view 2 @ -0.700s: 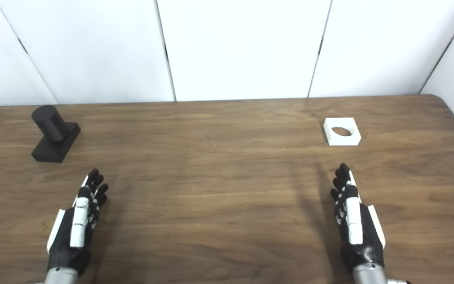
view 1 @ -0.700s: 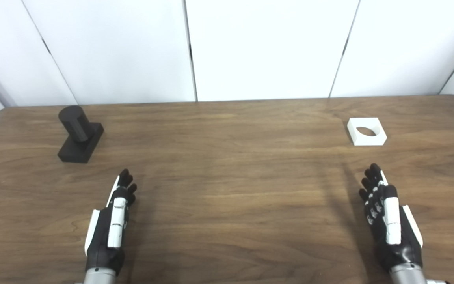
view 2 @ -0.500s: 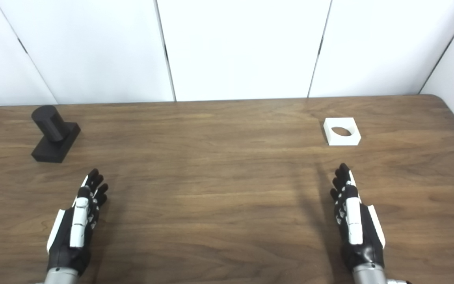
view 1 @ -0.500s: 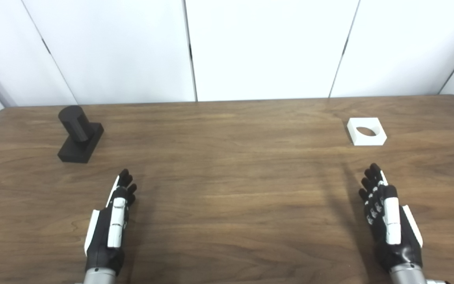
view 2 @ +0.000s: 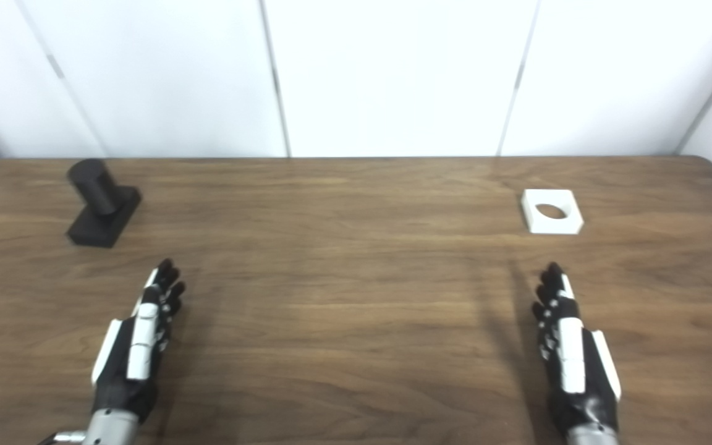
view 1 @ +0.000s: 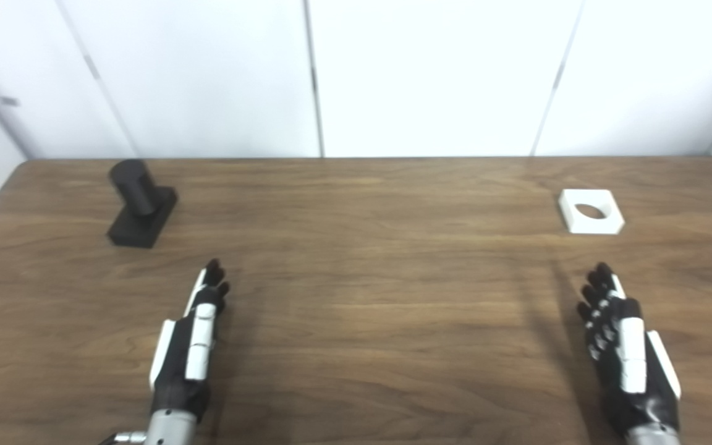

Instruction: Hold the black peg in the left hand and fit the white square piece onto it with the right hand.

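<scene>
Left eye view shows the black peg (view 1: 140, 204) upright on the wooden surface (view 1: 368, 278) (far left), the white square piece (view 1: 591, 212) lying flat far right. Left hand (view 1: 190, 346) and right hand (view 1: 627, 352) hover empty, fingers extended, well apart from both.

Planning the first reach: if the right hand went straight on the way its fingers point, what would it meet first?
Probably the white square piece; the right hand points roughly at it over bare table, nothing between.

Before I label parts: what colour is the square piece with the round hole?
White. The square piece shows most clearly in the right eye view, on the table's far right.
</scene>
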`<act>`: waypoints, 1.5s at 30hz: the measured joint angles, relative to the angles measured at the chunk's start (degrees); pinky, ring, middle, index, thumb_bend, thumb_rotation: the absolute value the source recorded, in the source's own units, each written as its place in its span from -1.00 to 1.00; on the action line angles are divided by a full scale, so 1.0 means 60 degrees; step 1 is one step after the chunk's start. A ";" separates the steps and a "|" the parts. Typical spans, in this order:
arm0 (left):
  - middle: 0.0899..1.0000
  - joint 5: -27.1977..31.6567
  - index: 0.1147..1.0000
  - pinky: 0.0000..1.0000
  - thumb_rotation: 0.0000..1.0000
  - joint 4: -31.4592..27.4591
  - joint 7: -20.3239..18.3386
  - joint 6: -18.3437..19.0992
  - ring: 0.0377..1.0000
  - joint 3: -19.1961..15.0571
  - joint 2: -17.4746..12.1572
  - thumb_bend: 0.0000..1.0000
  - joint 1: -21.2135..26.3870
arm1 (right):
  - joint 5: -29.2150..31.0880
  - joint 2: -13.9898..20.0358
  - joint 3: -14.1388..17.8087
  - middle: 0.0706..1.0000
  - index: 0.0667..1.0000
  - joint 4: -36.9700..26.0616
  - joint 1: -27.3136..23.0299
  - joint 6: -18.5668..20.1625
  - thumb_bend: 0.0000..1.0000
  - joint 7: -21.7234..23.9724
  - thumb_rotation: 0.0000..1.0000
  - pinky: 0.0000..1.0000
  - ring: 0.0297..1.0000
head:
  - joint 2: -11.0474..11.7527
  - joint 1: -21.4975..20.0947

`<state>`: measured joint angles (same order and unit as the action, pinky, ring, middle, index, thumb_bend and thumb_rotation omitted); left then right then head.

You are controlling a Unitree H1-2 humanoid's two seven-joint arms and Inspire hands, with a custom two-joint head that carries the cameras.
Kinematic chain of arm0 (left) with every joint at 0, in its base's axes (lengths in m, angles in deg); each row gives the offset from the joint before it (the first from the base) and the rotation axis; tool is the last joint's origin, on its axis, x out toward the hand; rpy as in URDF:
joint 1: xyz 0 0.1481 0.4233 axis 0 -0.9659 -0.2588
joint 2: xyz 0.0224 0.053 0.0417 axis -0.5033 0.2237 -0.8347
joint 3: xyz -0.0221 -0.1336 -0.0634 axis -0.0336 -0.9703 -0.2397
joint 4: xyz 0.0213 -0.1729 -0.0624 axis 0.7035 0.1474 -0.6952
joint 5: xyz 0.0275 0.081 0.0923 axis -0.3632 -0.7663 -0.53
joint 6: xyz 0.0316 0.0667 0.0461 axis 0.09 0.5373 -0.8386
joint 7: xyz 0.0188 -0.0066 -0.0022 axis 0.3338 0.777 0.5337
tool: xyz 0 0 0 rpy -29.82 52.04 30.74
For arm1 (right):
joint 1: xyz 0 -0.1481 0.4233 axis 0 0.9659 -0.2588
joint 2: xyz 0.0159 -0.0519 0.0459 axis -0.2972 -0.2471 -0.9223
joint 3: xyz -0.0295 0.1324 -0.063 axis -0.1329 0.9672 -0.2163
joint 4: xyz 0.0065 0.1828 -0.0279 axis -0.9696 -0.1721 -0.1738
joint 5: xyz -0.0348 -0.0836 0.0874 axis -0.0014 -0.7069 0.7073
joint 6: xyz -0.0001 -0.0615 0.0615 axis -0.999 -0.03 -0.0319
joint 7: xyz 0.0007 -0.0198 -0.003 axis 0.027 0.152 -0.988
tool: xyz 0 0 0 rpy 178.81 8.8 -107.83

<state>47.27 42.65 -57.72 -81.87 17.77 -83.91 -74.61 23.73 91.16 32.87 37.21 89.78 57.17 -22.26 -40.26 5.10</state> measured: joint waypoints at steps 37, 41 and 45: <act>1.00 -0.0630 1.00 1.00 1.00 0.0846 0.0389 -0.1115 1.00 0.0508 0.0085 0.02 0.0002 | 0.0374 0.0066 0.0289 1.00 1.00 0.0665 -0.0019 -0.0839 0.08 0.0521 1.00 1.00 1.00 | 0.1567 0.1303; 1.00 -0.0711 1.00 0.98 1.00 0.0957 0.0453 -0.1249 0.99 0.0572 0.0091 0.02 0.0011 | 0.0370 0.0079 0.0340 1.00 1.00 0.0727 -0.0030 -0.0893 0.07 0.0635 1.00 1.00 1.00 | 0.1714 0.1450; 1.00 -0.0742 0.99 1.00 1.00 0.1113 0.0528 -0.1456 0.99 0.0614 0.0097 0.03 0.0020 | 0.0328 0.0081 0.0390 1.00 1.00 0.0894 -0.0083 -0.1026 0.16 0.0692 1.00 1.00 1.00 | 0.1875 0.1582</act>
<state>42.81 49.33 -54.55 -90.61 21.45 -83.33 -74.49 25.69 91.64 35.21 42.57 89.28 51.02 -18.11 -29.01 14.59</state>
